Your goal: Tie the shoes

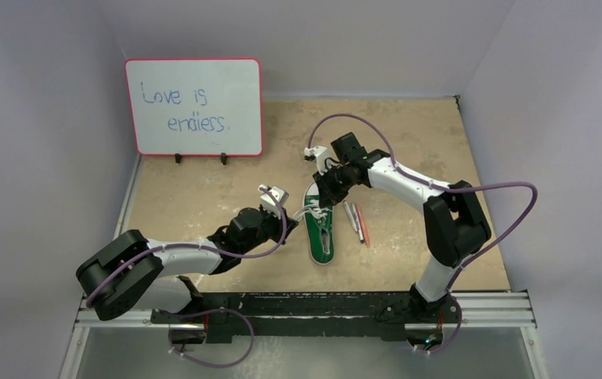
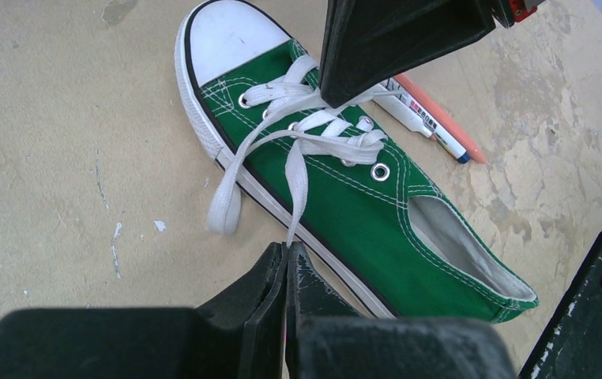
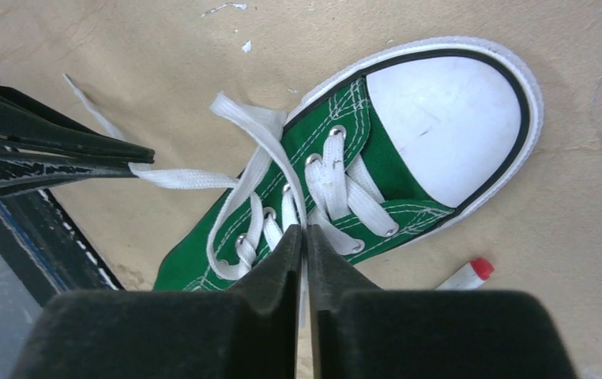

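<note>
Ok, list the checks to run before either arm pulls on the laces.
1. Left jaws shut on a lace strand: ok.
2. Right jaws shut on the other strand: ok.
3. Sneaker flat on its sole on the table: ok.
4. Pens apart from the laces: ok, they lie beside the sneaker.
5. Bow formed: not ok, none shows; only a slack loop lies off the sneaker's side.
6. Whether the two held strands are crossed: cannot tell.
</note>
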Robot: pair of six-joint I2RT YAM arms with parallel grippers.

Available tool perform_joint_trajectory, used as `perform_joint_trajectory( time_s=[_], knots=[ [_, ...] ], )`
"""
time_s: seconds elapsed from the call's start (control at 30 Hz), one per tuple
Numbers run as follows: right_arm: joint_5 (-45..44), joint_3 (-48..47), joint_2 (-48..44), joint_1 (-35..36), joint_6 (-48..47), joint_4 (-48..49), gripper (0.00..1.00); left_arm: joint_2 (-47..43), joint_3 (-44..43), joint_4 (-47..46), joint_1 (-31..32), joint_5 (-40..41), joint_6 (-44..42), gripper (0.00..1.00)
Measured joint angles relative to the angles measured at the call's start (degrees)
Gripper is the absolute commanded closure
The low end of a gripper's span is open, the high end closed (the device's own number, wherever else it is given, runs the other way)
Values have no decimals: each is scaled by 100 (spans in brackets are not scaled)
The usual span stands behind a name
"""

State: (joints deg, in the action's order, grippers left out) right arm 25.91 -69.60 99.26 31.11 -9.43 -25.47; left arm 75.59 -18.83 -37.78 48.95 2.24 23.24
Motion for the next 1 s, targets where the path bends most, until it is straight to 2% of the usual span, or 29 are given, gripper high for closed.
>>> perform_joint_trajectory(
  time_s=[0.2, 0.4, 0.53, 0.77, 1.0],
  knots=[
    [26, -127, -4, 0, 413, -282, 100, -9, 0, 22, 0, -9, -52, 100],
    [111, -533, -385, -55, 1467, -398, 100, -9, -2, 17, 0, -28, -374, 100],
    [437, -804, -490, -81, 2262, -94, 100, -7, -2, -136, 0, -92, -772, 100],
    [1189, -1008, 308, 46, 3801, 1128, 100, 225, -63, -424, 0, -535, -1591, 100],
    [1298, -1331, 1169, 791, 4179, 761, 100, 376, 22, -951, 4, -901, -1945, 100]
  ],
)
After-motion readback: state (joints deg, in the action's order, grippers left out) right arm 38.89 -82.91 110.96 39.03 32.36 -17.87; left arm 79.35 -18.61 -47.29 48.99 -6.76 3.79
